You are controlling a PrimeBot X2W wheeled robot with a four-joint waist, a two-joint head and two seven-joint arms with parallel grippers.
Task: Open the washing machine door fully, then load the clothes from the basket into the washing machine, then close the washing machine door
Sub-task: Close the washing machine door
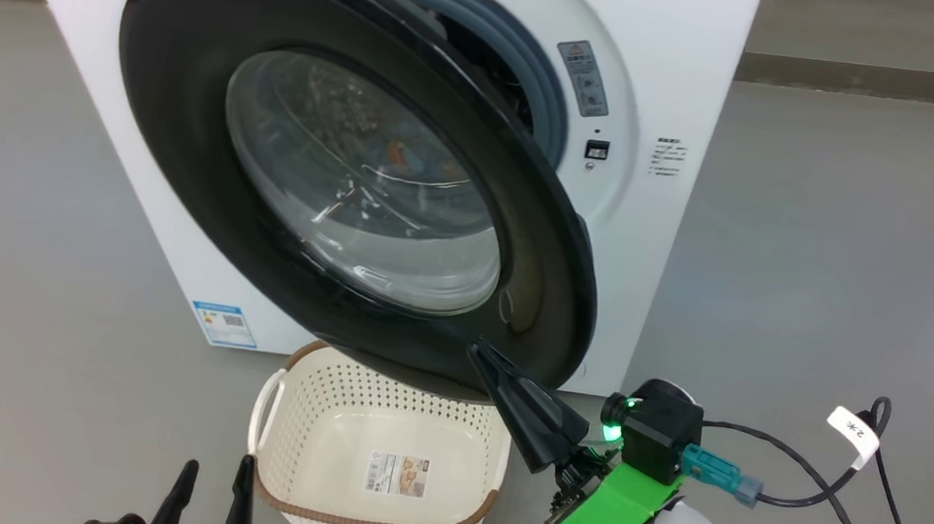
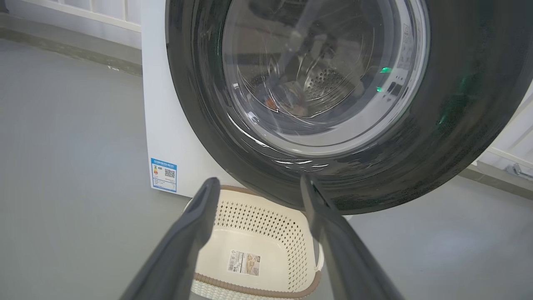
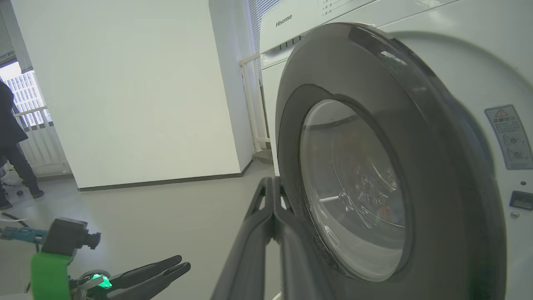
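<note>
Standing on the grey floor (image 1: 844,280) at far centre: washing machine (image 1: 677,79), white, front-loading, with a blue label sticker (image 1: 224,325) low on its left front; washing machine door (image 1: 366,181), a glossy black ring around a clear bulging window, hinged at the left and partly open, with the grey seal (image 1: 544,95) showing in the gap at its right; clothes (image 1: 399,157), a patch of orange and pale blue seen through the window, inside the drum; basket (image 1: 290,439), cream, perforated, brown-rimmed, on the floor just near of the machine, its far end under the door's lower edge, its bare bottom showing a product sticker (image 1: 397,474); right gripper (image 1: 483,355), fingers pressed together, holding nothing, tips at the door's lower rim on its outer face; left gripper (image 1: 216,470), fingers spread wide, holding nothing, near left, beside the basket's near left corner; black cable (image 1: 814,475), near right.
</note>
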